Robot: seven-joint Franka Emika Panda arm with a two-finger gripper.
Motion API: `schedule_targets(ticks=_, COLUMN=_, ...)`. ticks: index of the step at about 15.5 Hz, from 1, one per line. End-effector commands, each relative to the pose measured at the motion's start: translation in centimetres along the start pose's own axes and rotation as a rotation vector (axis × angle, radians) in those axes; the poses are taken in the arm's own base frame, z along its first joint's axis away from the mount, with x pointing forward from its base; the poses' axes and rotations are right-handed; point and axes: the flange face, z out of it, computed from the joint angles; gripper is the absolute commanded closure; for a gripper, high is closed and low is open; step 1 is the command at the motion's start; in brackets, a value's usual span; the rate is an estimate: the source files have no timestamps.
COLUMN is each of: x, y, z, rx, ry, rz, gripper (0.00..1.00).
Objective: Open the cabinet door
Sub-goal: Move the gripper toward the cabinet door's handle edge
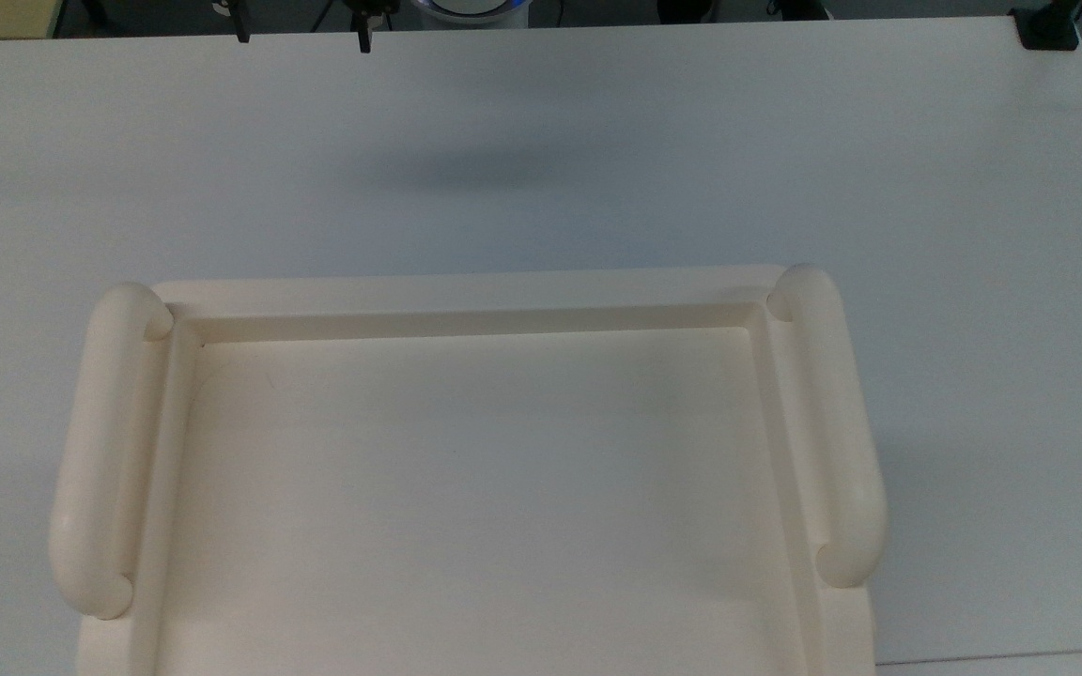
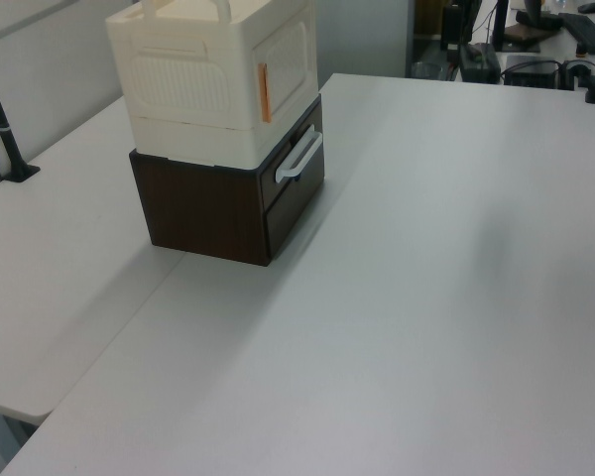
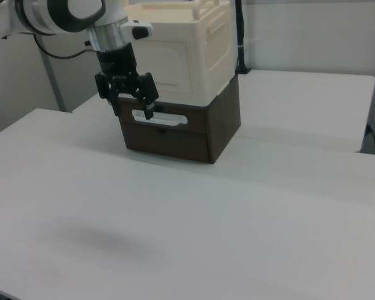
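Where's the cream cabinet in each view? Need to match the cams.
Top view: cream cabinet fills lower centre, seen from above, tubular handles either side.
Left view: upper left, stacked on the dark drawer unit.
Right view: upper centre, behind the tool.
Shared landmark: the white table under it.

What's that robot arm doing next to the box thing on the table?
A robot arm's black two-finger gripper hangs open above the white table, in front of a cream plastic cabinet stacked on a dark brown drawer box with a white handle. The cabinet's cream door, with an orange fitting at its edge, looks shut. The gripper isn't holding or touching anything, so the door is not yet opened.
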Motion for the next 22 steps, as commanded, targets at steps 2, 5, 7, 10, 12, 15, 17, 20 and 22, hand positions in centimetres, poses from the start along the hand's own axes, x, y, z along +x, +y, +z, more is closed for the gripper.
schedule_targets(ticks=2, x=-0.3, y=-0.7, z=0.5, rx=0.014, ry=-0.009, rz=-0.027, gripper=0.00)
schedule_targets(ticks=5, x=-0.3, y=-0.7, z=0.5, rx=0.014, ry=-0.012, rz=-0.027, gripper=0.00)
schedule_targets(ticks=7, x=-0.3, y=-0.7, z=0.5, rx=0.014, ry=-0.011, rz=-0.027, gripper=0.00)
schedule_targets(ticks=10, x=-0.3, y=-0.6, z=0.5, rx=0.014, ry=-0.011, rz=-0.027, gripper=0.00)
schedule_targets(ticks=12, x=-0.2, y=-0.9, z=0.5, rx=0.015, ry=-0.009, rz=-0.031, gripper=0.00)
schedule_targets(ticks=15, x=0.1, y=-1.2, z=0.7, rx=0.022, ry=-0.006, rz=-0.034, gripper=0.00)
schedule_targets(ticks=17, x=0.9, y=-2.5, z=-0.3, rx=0.059, ry=0.039, rz=-0.048, gripper=0.00)
schedule_targets(ticks=20, x=1.7, y=-5.0, z=-1.6, rx=0.083, ry=0.093, rz=-0.072, gripper=0.00)
schedule_targets(ticks=22, x=2.9, y=-7.2, z=-2.0, rx=0.083, ry=0.146, rz=-0.099, gripper=0.00)
